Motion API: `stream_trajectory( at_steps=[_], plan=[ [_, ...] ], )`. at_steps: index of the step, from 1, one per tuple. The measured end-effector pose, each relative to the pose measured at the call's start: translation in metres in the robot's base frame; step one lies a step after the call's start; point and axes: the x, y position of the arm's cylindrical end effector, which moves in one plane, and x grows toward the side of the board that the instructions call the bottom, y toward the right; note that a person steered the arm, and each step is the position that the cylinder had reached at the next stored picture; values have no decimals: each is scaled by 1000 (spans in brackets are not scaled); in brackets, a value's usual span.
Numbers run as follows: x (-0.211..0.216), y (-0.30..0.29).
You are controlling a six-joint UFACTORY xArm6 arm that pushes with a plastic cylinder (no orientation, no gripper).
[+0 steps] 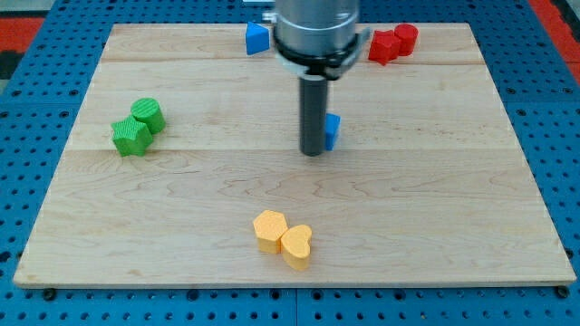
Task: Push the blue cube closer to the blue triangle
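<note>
Desk: pale wooden board, lying on a blue pegboard surface.

View's left: 2 green blocks touching. Green star-like block sits just below and left of the green cylinder.

Bottom centre: 2 yellow blocks touching. Yellow hexagonal block to the left, yellow heart against its lower right side.

Top edge, left of the arm: blue triangle, a wedge-shaped piece, right beside the arm's grey housing and partly at the desk's far rim.

Centre: dark rod comes straight down from the grey housing. My tip rests on the desk near its middle. No jaws on this rig, only the rod, so nothing is held.

Blue cube: just to the view's right of the rod, touching it or very nearly so; its left part is hidden behind the rod. It sits well below the blue triangle and a little right of it, the 2 well apart.

View's top right: 2 red blocks touching. Red star-like block left, red cylinder right and slightly higher.
</note>
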Motion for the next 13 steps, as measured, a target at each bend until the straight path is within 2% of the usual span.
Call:
stream_trajectory(
  at_steps=[1, 2, 3, 4, 5, 7, 10, 12, 13],
  plan=[
    [-2, 26],
    [-7, -1],
    [-31, -3],
    [-57, 26],
    [-57, 56],
    [-71, 67],
    [-116, 35],
    [-127, -32],
    [-137, -36]
  ],
)
